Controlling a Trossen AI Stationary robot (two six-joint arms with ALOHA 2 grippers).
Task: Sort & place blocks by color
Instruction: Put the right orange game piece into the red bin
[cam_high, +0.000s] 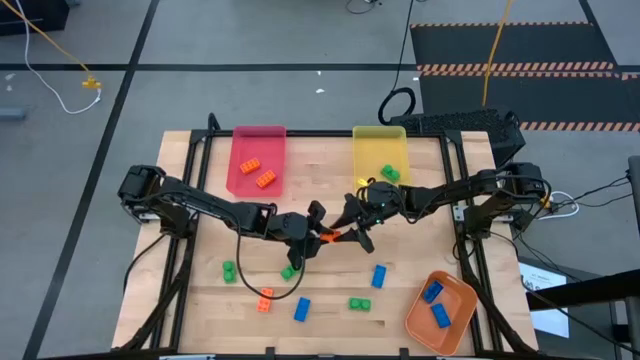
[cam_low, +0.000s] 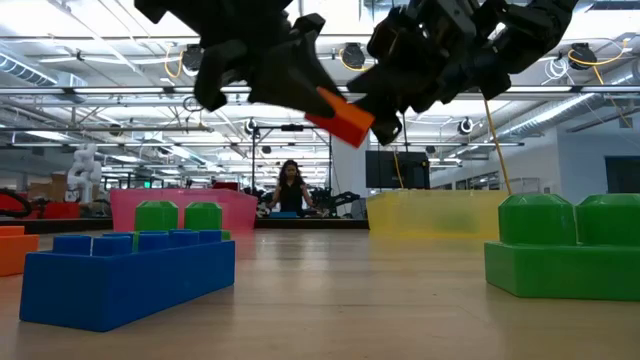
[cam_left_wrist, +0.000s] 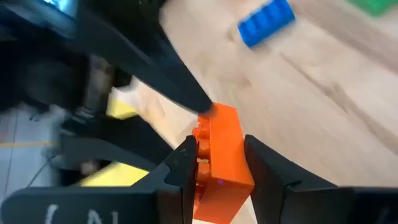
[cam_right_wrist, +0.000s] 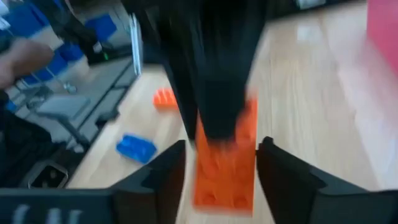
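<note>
Hanging in the air above the middle of the surface (cam_high: 330, 300), an orange block (cam_high: 329, 236) sits between the two claws, clear of the wood below. The left claw (cam_left_wrist: 217, 163) has its fingers pressed against the block's sides and is grasping it. The right claw (cam_right_wrist: 221, 163) meets it head-on, fingers spread to either side of the block's far end and not visibly touching it, so it reads as released.

This looks like a handover in mid-air, the block passing from the right arm to the left, though which arm ends up carrying it cannot be told.

Two orange blocks (cam_high: 257, 172) already lie in the pink tray (cam_high: 240, 140), a green one (cam_high: 389, 173) in the yellow tray (cam_high: 368, 145), and two blue ones (cam_high: 436, 303) in the orange tray (cam_high: 458, 292), so the held block likely belongs in the pink tray at the back left.

The next move calls for the left claw to keep its grip on the block as the right draws away, or the block may tip and drop. Loose blocks remain near the front edge: green (cam_high: 229, 270), orange (cam_high: 264, 299) and blue (cam_high: 379, 276) among them.
</note>
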